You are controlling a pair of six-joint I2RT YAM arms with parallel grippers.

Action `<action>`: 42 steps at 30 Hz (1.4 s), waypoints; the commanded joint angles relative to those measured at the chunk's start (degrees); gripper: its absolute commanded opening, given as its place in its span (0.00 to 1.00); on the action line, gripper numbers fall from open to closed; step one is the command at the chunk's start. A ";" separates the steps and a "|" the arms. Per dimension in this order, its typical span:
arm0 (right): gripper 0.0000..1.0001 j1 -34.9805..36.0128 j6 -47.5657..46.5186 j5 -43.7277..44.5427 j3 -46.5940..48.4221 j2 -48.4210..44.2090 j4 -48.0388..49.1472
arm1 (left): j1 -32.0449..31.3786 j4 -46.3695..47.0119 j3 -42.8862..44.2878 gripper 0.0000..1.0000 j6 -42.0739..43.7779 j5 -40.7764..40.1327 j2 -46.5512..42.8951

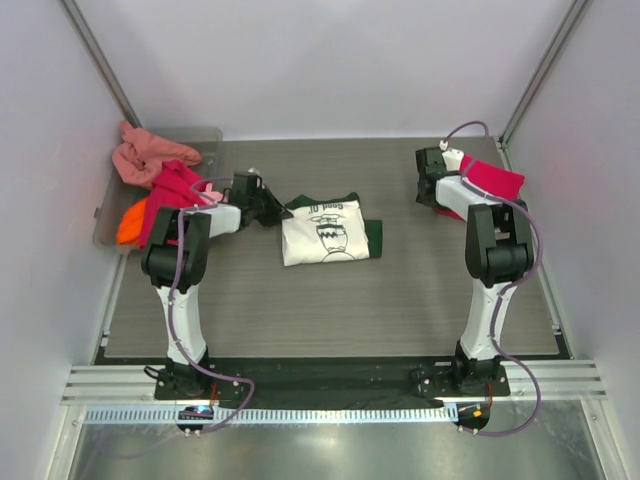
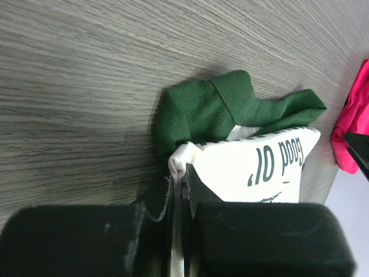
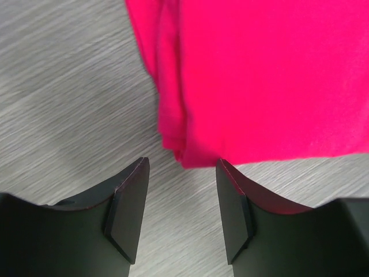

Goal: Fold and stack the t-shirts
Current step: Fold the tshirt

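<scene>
A folded cream-white t-shirt (image 1: 330, 232) with dark green sleeves and dark print lies mid-table. My left gripper (image 1: 272, 208) is at its left corner. In the left wrist view the gripper (image 2: 183, 170) is shut on a fold of the white cloth (image 2: 259, 167), with a green sleeve (image 2: 213, 109) bunched just beyond. A folded crimson-pink t-shirt (image 1: 492, 178) lies at the back right. My right gripper (image 1: 438, 200) is beside it; in the right wrist view it (image 3: 181, 173) is open and empty just above the table, with the crimson shirt's edge (image 3: 259, 75) right past the fingertips.
A translucent grey tray (image 1: 205, 138) stands at the back left. It holds a heap of salmon (image 1: 148, 155), magenta (image 1: 172, 190) and orange (image 1: 130, 225) shirts. White walls close in the table on three sides.
</scene>
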 commanded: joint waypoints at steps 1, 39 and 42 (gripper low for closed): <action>0.56 1.10 -2.02 9.02 5.18 2.55 -4.40 | 0.53 -2.92 2.06 0.00 2.36 -0.93 -2.58; 0.53 24.75 6.95 -0.81 -18.39 -25.38 -13.90 | 1.06 -5.03 2.68 0.00 3.85 1.19 -0.91; 0.69 24.66 3.88 -3.19 -15.47 -28.03 -11.63 | 1.15 -5.73 2.94 0.00 4.38 0.75 -1.17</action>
